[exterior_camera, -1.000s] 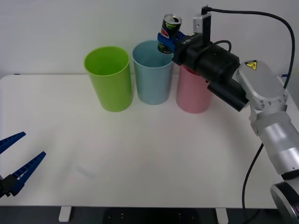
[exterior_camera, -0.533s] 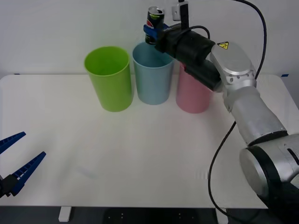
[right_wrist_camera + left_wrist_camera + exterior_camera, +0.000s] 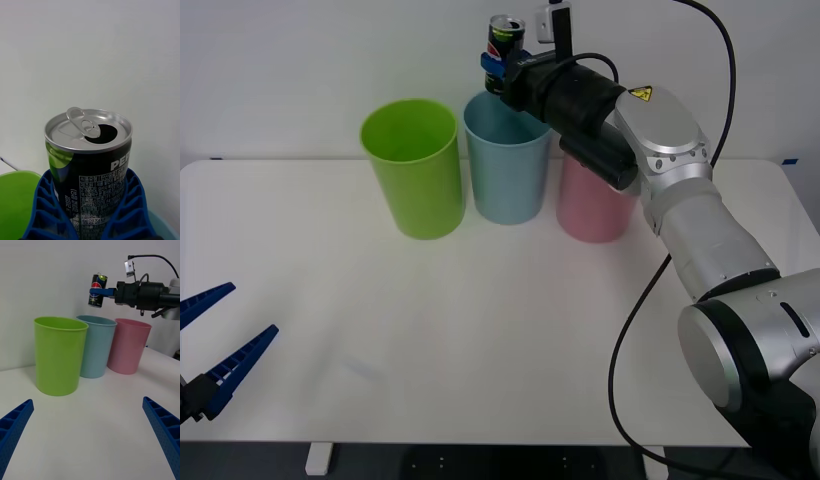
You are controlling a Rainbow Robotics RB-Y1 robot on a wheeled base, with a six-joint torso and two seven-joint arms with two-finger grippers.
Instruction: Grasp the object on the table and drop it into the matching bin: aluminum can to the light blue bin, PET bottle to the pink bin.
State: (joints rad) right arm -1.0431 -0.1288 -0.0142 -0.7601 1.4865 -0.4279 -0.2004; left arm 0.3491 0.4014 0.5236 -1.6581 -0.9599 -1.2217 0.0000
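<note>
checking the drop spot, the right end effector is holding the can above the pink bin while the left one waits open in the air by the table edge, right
Not quite: the front view shows the right end effector holding the can above the light blue bin, not the pink bin. The left end effector does wait open.

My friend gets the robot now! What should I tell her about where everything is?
Right tool: shut on the aluminum can, holding it upright in the air above the light blue bin.
Left tool: open, parked in the air at the near left of the table.
Pink bin stands to the right of the light blue one, lime green bin to its left.
Done: can picked up and carried over.
Left: let it drop into the light blue bin.
</note>
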